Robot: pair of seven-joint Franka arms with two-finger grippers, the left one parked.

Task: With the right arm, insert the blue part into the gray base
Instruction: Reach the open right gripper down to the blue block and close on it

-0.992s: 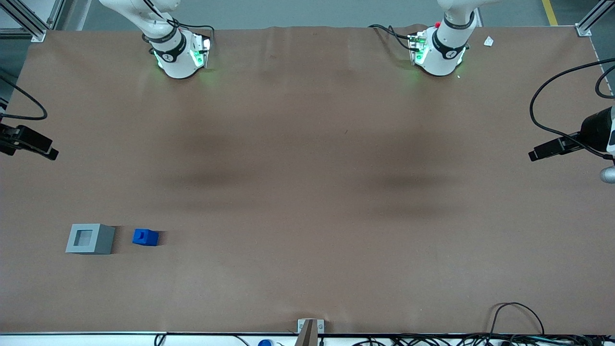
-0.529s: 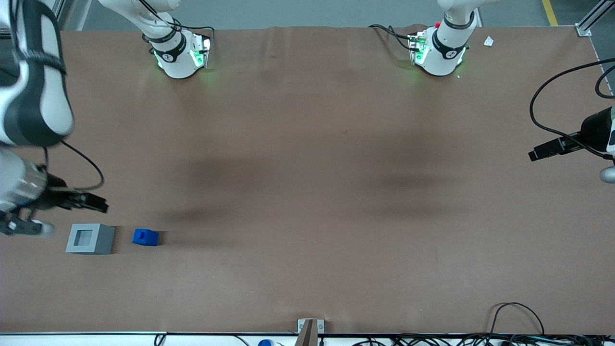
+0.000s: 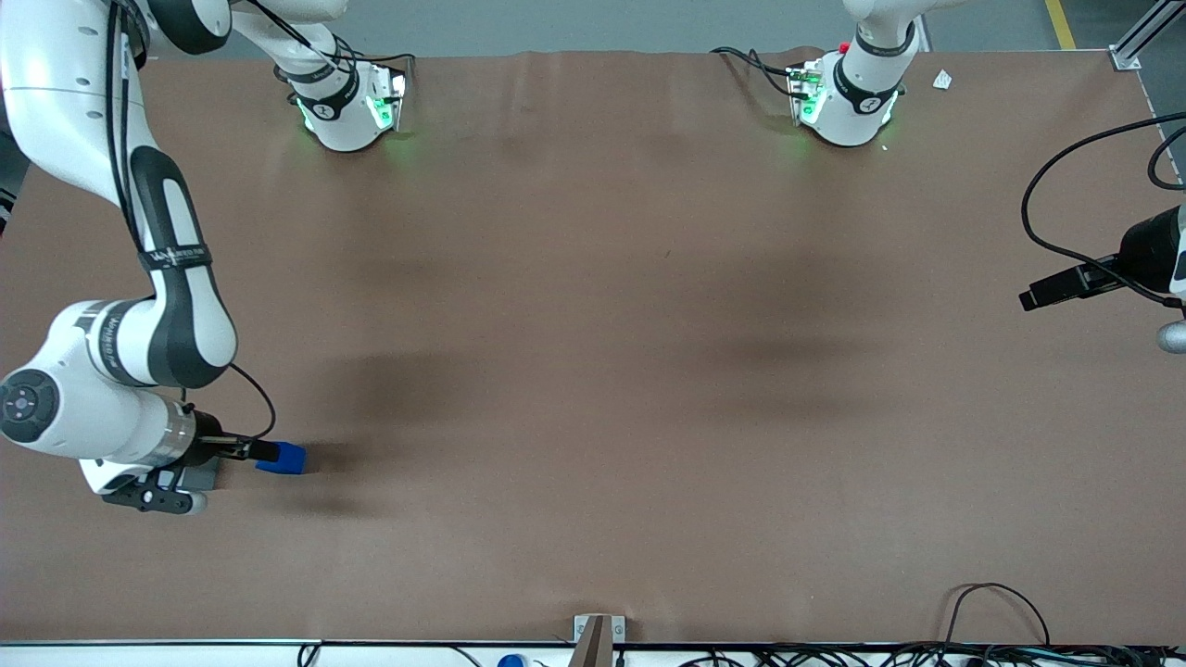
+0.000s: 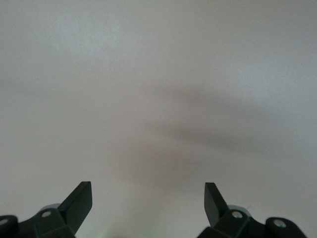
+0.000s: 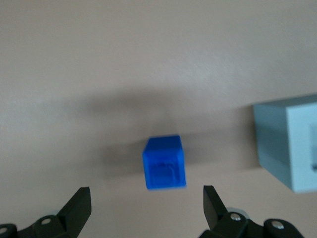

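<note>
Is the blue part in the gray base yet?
Out. The blue part sits on the table beside the gray base, below the open tool.

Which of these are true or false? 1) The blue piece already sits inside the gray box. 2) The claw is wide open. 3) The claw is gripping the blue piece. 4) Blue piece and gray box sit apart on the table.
1) False: the blue part lies on the table, outside the gray base.
2) True: the gripper hovers over the blue part with fingers spread.
3) False: the fingers do not touch it.
4) True: bare table shows between them.
</note>
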